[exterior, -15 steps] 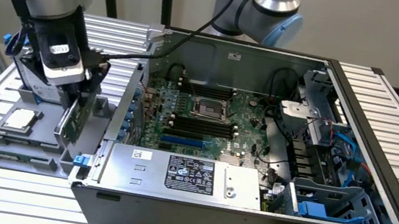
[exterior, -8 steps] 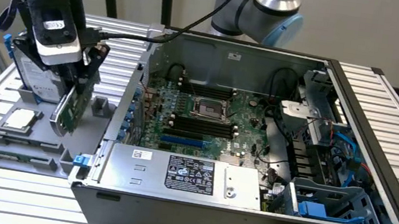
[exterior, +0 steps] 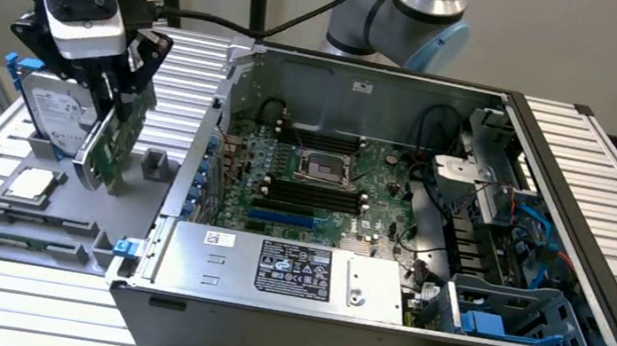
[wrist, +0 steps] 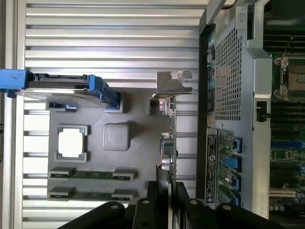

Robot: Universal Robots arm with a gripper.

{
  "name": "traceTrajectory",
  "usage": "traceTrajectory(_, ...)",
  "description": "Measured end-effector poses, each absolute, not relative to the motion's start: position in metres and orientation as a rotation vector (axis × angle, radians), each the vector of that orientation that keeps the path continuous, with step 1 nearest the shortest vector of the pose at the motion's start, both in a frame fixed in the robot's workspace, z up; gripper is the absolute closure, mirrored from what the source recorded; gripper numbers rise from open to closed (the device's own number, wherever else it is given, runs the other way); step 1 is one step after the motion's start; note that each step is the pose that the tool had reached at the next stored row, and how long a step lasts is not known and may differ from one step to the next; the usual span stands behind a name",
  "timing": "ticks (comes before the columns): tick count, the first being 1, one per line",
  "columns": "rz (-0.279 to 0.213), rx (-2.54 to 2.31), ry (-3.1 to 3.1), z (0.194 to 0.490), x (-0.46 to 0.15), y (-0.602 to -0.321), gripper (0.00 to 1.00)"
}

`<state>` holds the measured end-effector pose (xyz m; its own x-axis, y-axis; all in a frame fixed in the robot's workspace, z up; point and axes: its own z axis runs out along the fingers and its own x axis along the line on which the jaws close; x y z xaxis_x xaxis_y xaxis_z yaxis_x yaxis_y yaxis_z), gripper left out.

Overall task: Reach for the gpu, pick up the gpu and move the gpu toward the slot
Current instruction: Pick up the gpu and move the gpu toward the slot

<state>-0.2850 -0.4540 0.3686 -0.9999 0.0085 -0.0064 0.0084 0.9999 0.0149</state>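
Note:
The gpu [exterior: 115,146], a thin green card, stands tilted over the grey holder tray [exterior: 78,201] at the exterior view's left, its lower edge close to the tray. My gripper [exterior: 124,95] comes down from above and is shut on the card's upper edge. In the wrist view the gpu [wrist: 170,143] is edge-on, its silver bracket [wrist: 172,86] at the far end, with my black fingers [wrist: 152,200] on either side of it and the gripper [wrist: 167,193] closed around it. The blue expansion slot [exterior: 282,219] lies on the motherboard inside the open case.
A silver hard drive in a blue frame [exterior: 54,114] stands just beside the gpu. A square CPU chip [exterior: 30,183] and two memory sticks [exterior: 21,229] lie on the tray. The case wall [exterior: 208,137] lies between tray and motherboard.

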Motion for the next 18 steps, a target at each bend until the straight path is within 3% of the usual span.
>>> traceTrajectory(18, 0.048, 0.011, 3.147, 0.442, -0.214, -0.454, 0.74)
